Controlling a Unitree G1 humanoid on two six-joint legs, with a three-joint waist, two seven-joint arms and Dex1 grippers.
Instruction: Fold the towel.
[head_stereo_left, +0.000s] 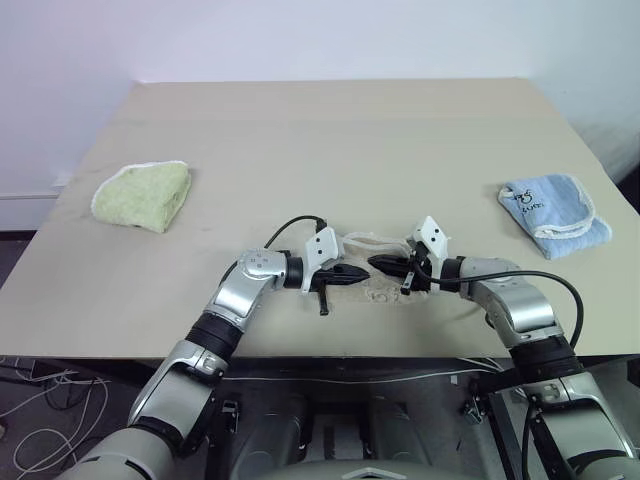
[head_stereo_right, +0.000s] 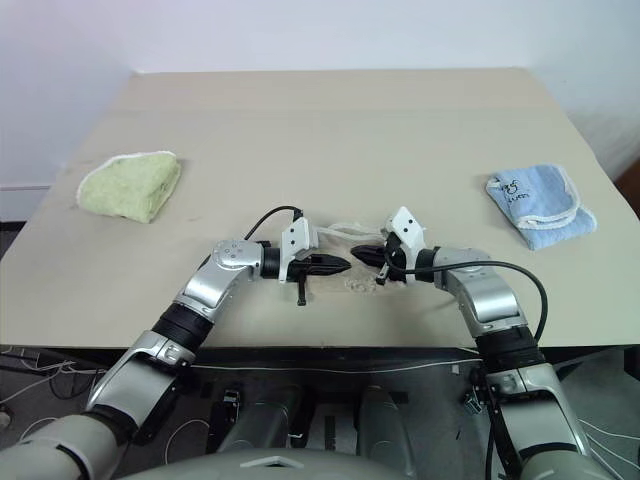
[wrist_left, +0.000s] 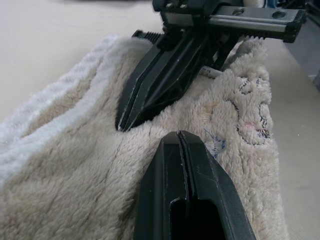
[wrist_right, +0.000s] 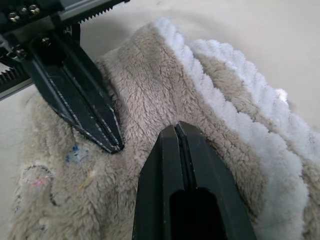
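The towel (head_stereo_left: 384, 293) is a small beige terry bundle with white edging, lying near the middle of the table's front edge. In the wrist views its pile (wrist_left: 75, 165) and white edge (wrist_right: 240, 125) show, and a small printed logo (wrist_left: 250, 112) sits near one corner. My left gripper (head_stereo_left: 360, 271) comes in from the left, shut, with its tip resting on top of the towel. From the right, my right gripper (head_stereo_left: 375, 263) is shut too, its tip on the cloth just short of the left one. No cloth shows between either pair of fingers.
A folded light green towel (head_stereo_left: 145, 195) lies at the left of the tan table (head_stereo_left: 330, 140). A light blue cloth with white edging (head_stereo_left: 553, 215) lies at the right. The table's front edge runs just below the grippers.
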